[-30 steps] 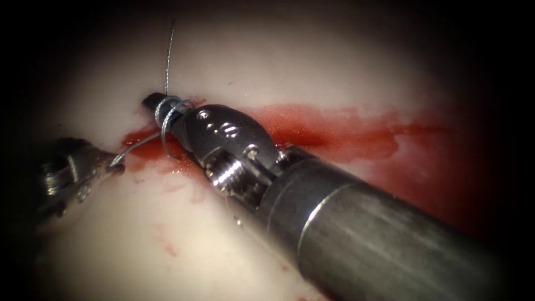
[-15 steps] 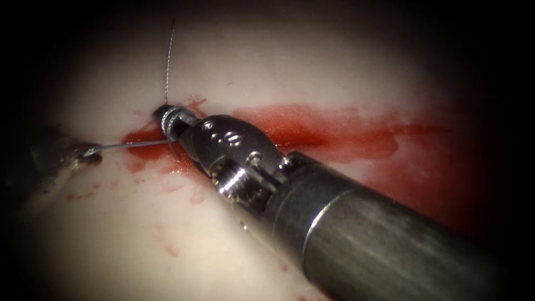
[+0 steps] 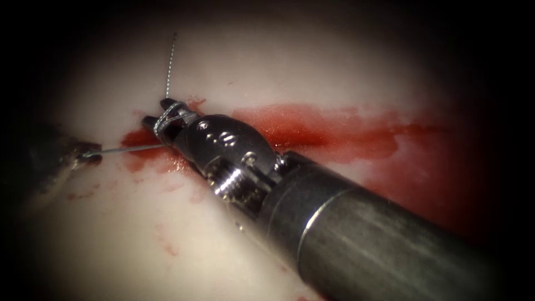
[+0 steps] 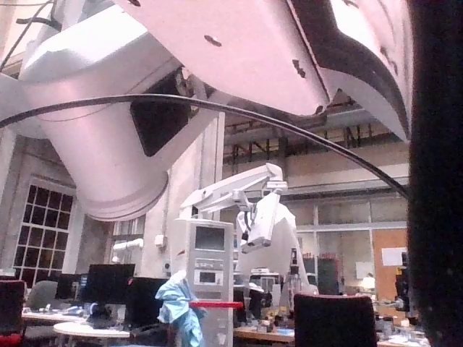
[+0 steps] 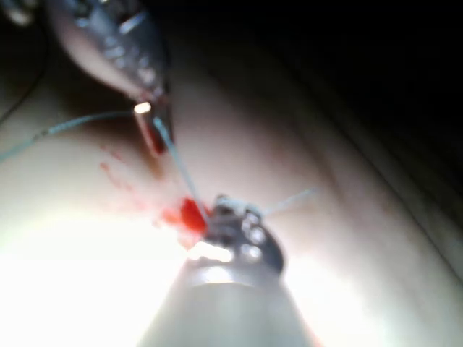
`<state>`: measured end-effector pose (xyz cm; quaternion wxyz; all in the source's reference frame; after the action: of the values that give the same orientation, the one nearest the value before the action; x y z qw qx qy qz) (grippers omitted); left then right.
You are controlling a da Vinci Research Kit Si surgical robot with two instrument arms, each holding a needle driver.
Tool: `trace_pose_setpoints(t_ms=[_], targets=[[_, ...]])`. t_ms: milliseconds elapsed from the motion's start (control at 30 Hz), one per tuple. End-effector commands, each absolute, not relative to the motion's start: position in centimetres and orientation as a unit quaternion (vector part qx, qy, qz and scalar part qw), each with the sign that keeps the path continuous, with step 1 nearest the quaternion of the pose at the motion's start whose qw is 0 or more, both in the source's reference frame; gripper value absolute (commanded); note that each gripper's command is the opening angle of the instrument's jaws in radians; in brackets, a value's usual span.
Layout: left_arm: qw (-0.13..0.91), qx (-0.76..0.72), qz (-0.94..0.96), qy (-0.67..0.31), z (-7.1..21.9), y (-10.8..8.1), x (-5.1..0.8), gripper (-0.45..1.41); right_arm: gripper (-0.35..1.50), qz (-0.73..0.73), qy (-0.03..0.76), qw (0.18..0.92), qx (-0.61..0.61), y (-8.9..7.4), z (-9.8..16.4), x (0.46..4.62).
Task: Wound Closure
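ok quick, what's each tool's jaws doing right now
Left tool: shut on the thread.
Right tool: open, thread looped around its jaws.

Your right tool (image 3: 157, 116) was brushed grey metal with a dull sheen, its wrist screw brightly polished. The thread (image 3: 170, 61) looked thin, braided and silvery. The tissue (image 3: 111, 223) was pale, smooth and moist; the red fluid (image 3: 334, 131) glistened wet.

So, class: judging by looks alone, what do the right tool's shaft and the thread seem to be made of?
Right tool's shaft: apparently brushed metal, grey with streaky, dull highlights. Thread: thin, pale grey, with a beaded, twisted look, perhaps braided fibre; wire can't be ruled out. It loops around the right tool and runs to the left tool.
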<state>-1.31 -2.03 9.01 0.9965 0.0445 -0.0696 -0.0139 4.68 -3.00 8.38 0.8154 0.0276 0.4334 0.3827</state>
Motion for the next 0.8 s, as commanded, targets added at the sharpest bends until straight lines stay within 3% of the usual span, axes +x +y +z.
trace_pose_setpoints(t_ms=[33, 67, 200, 800], targets=[[0.997, 0.04, -0.015, -0.071, 8.98, -1.92, -1.37, -0.45, 0.25, 0.383, 0.436, 0.814, 0.026, -2.9, 8.38, 4.76], [0.997, 0.039, -0.016, -0.07, 9.0, -1.94, -1.39, -0.45, 0.42, 0.383, 0.436, 0.814, 0.026, -2.9, 8.38, 4.77], [0.997, 0.036, -0.015, -0.067, 9.01, -1.95, -1.41, -0.45, 0.32, 0.383, 0.438, 0.813, 0.025, -2.89, 8.38, 4.77], [0.997, 0.028, -0.022, -0.067, 8.98, -1.85, -1.41, -0.45, 0.31, 0.416, 0.434, 0.799, 0.017, -2.88, 8.44, 4.78]])
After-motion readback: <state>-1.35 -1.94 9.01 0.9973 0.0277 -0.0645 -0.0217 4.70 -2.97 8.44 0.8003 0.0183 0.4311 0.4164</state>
